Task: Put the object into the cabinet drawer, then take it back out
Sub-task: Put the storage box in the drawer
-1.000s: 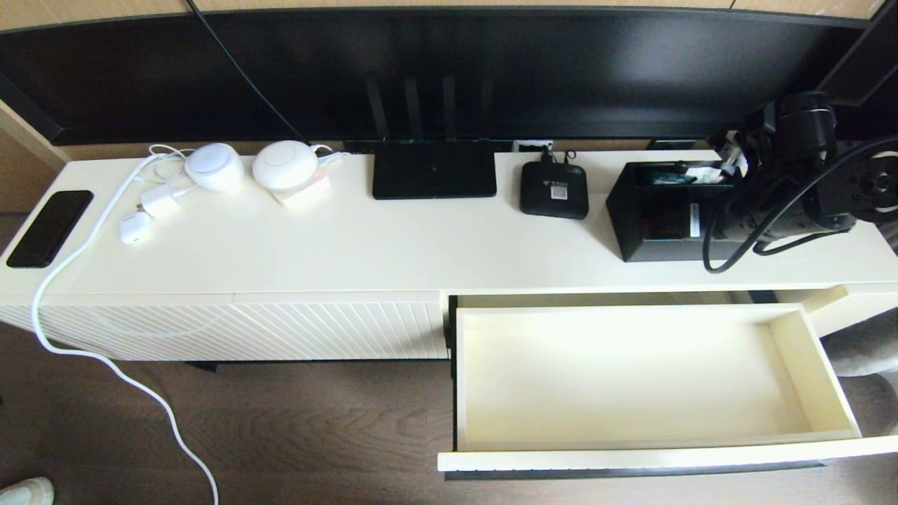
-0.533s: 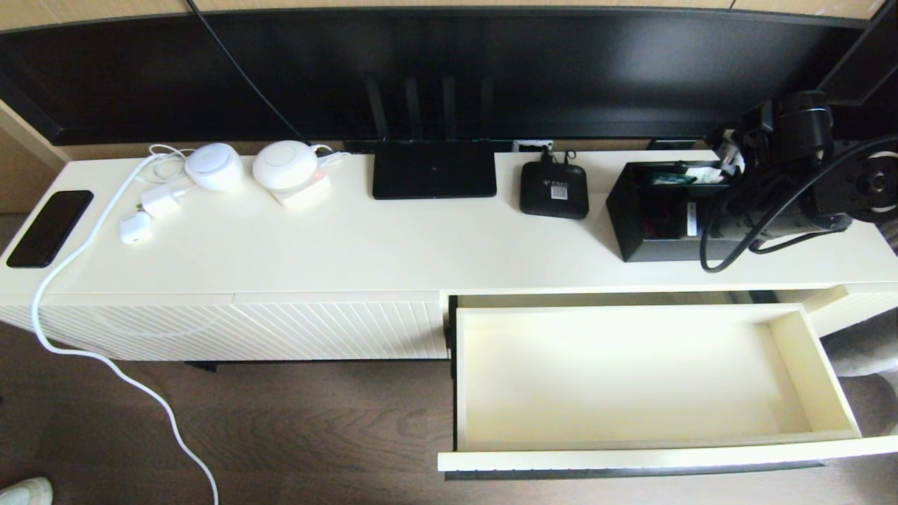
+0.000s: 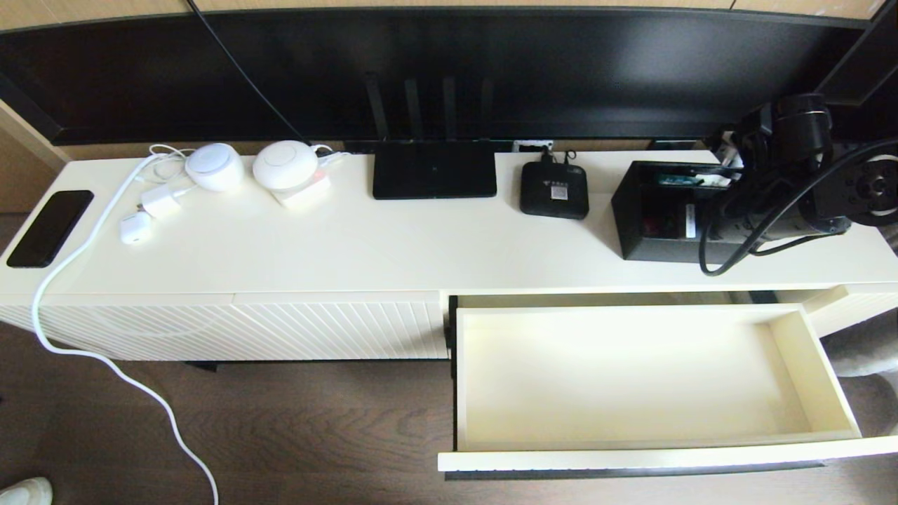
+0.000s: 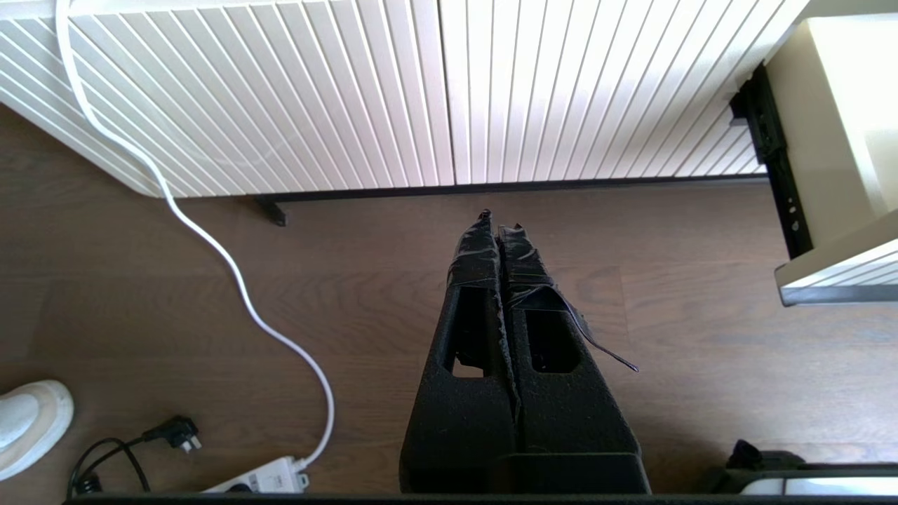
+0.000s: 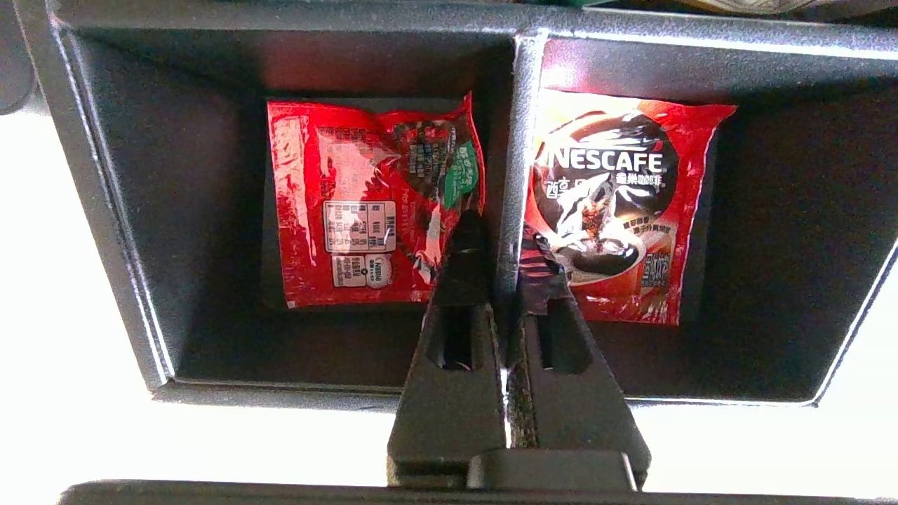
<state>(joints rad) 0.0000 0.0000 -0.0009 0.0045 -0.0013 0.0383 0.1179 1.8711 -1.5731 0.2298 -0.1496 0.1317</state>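
I see the cream cabinet top running across the head view, and the cabinet drawer pulled fully out below and in front of my right gripper, its smooth interior bare. The organiser box stands on the cabinet top directly under that gripper, behind the drawer. From the right wrist view, the fingers are pinched onto the divider wall between the two square compartments, one finger in each, with a red packet lying flat beside the one finger and a red Nescafe packet beside the other. My left gripper hangs over the wood floor, fingers pressed together on nothing, the ribbed cabinet front just ahead of its tips.
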